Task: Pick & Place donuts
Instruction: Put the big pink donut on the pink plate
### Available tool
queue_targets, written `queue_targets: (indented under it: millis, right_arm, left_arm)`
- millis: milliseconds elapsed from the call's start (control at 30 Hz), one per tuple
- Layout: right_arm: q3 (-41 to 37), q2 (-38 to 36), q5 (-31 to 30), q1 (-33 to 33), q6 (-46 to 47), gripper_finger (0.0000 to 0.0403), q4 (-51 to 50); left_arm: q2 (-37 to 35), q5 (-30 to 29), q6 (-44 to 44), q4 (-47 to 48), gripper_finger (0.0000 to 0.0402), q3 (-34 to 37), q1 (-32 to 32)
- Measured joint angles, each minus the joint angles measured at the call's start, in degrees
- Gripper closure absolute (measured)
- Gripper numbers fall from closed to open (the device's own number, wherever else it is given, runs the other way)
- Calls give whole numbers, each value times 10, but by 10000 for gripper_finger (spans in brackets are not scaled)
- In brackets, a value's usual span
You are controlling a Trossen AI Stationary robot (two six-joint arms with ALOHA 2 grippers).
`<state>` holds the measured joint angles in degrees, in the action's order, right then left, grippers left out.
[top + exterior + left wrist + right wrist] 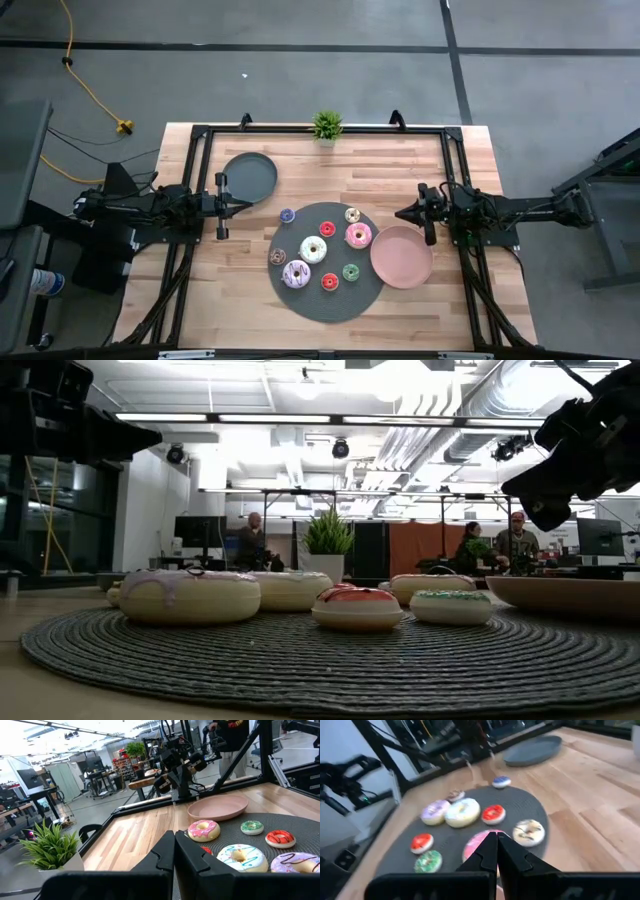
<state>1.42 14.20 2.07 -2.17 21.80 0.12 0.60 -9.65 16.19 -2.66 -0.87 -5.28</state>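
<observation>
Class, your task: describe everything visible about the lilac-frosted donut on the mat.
The lilac-frosted donut is one of the larger rings: a pale cream body under glossy lilac icing with dark drizzled lines, plastic-looking. It lies flat, hole up, on the dark woven round mat, near the mat's edge on the left arm's side. The white-frosted donut sits close beside it; whether they touch cannot be told. No tool touches it.

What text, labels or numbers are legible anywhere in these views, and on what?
None legible.
Donuts, mat, pink plate, grey plate: no print visible.
Both arms: no markings readable.
Room behind the table, low view and left wrist view: any signs or screens too small or blurred to read.
</observation>
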Motion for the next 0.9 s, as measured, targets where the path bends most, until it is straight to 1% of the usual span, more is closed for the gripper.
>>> queue_targets:
  millis: [100, 233, 333, 500, 600, 700, 800, 900]
  right_arm:
    - [42, 16, -15, -12, -25, 402, -55]
    - [128, 51, -22, -46, -39, 402, -170]
    - [193, 91, -23, -73, -9, 402, -215]
    - [293, 192, -10, -123, 68, 402, -280]
    - [344, 249, 21, -159, 110, 402, -321]
    - [394, 302, 66, -191, 140, 402, -352]
    - [440, 348, 125, -219, 137, 402, -375]
    - [479, 384, 172, -245, 107, 402, -392]
  left_arm:
    - [0, 0, 0, 0, 401, 0, 0]
    - [0, 0, 0, 0, 401, 0, 0]
    - [0, 0, 0, 0, 401, 0, 0]
    - [0, 0, 0, 2, 401, 0, 0]
    - [0, 0, 0, 2, 401, 0, 0]
    - [0, 0, 0, 2, 401, 0, 0]
    - [0, 0, 0, 2, 401, 0, 0]
    - [0, 0, 0, 2, 401, 0, 0]
